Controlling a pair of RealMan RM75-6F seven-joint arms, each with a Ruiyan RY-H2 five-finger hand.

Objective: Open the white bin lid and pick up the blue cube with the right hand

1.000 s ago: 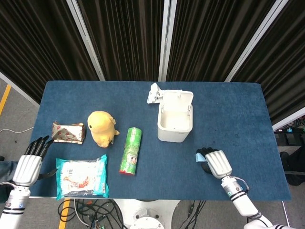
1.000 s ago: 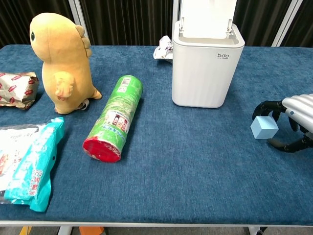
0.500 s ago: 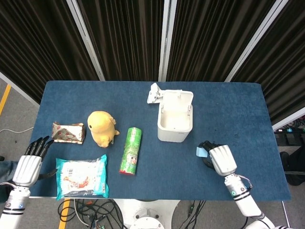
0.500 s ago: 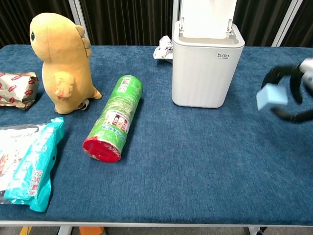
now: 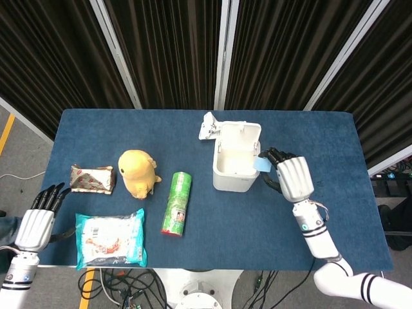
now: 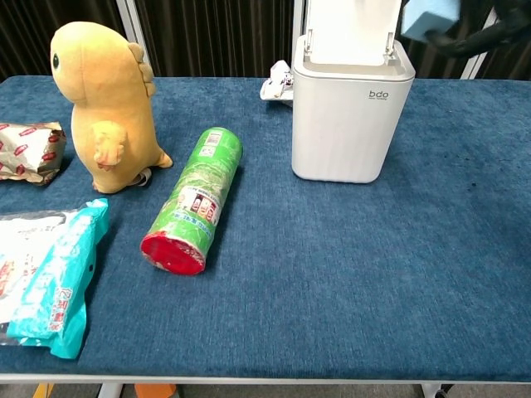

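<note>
The white bin [image 5: 236, 168] [image 6: 352, 116] stands near the table's middle with its lid [image 5: 239, 134] [image 6: 352, 29] tipped up and back, so the inside is open. My right hand [image 5: 291, 177] [image 6: 485, 31] is raised beside the bin's right rim and grips the light blue cube [image 5: 262, 163] [image 6: 430, 18] in its fingertips. The cube hangs at the rim's right edge, above table height. My left hand [image 5: 37, 222] rests open at the table's near left edge, holding nothing.
A yellow plush toy [image 5: 138, 172], a green can lying on its side [image 5: 176, 202], a red-and-white snack wrapper [image 5: 92, 178] and a teal snack bag [image 5: 110, 238] fill the left half. A small white object [image 5: 207, 125] lies behind the bin.
My right hand has lifted the blue cube off the table at the near right and carried it up and leftward to the bin's right rim. The left hand has stayed put.
</note>
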